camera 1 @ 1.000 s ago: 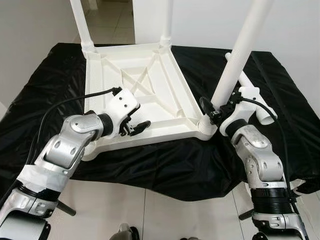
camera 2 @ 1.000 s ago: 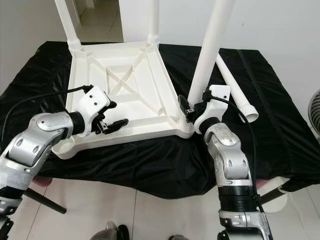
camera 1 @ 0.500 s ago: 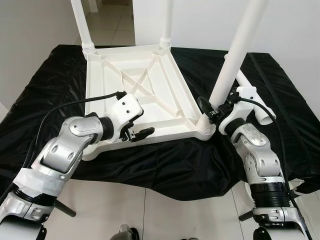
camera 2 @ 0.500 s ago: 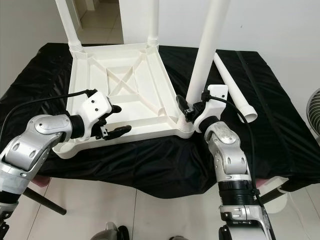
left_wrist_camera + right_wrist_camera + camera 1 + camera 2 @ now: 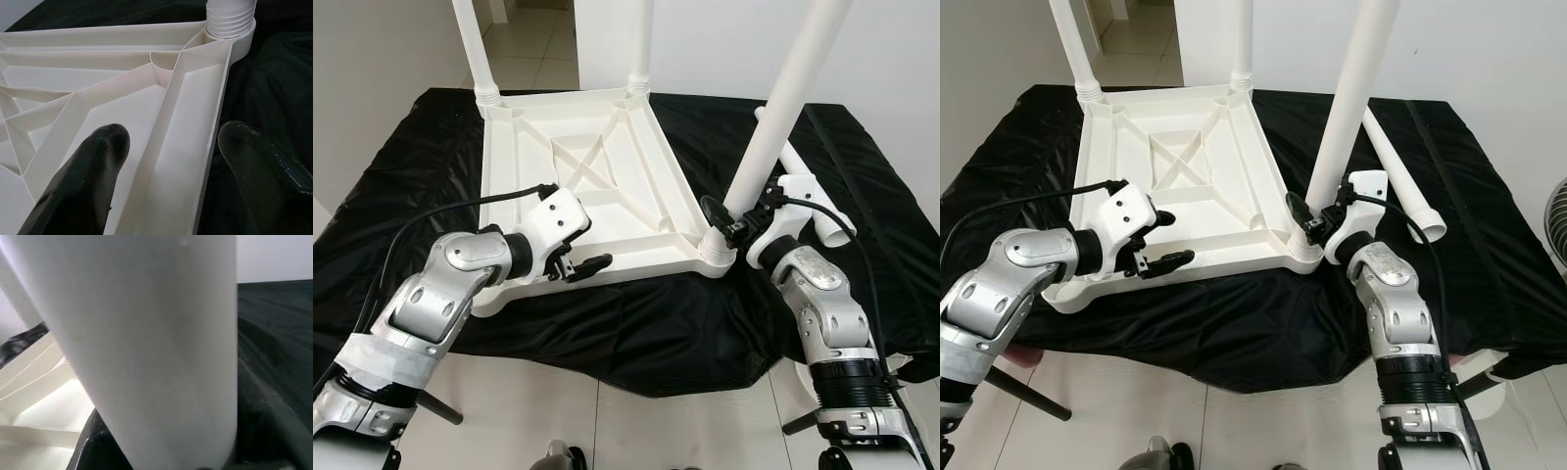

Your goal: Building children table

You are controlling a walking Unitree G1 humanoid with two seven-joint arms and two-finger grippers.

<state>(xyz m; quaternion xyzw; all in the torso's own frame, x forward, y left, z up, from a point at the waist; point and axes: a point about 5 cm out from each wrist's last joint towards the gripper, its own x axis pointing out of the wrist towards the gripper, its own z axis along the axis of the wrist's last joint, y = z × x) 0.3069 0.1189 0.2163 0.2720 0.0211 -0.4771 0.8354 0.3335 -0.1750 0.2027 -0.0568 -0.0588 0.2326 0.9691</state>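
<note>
Left eye: upturned top [image 5: 587,186] flat on black cloth [image 5: 862,196], three legs up, spare leg [image 5: 808,191] loose behind right arm. Right gripper [image 5: 732,225] at near-right leg [image 5: 773,127], just above its socket.

Right eye: left gripper [image 5: 1160,250] at near rail, well left of that leg.

Left wrist: fingers [image 5: 83,176] spread, straddling the rail (not pinching).

Right wrist: clamped on the leg, long axis upright, tilting slightly left.

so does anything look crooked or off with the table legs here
Nothing crooked: the leg held by the right claw stands straight in its near corner socket, like the two far legs. A fourth leg lies loose on the black cloth.
</note>
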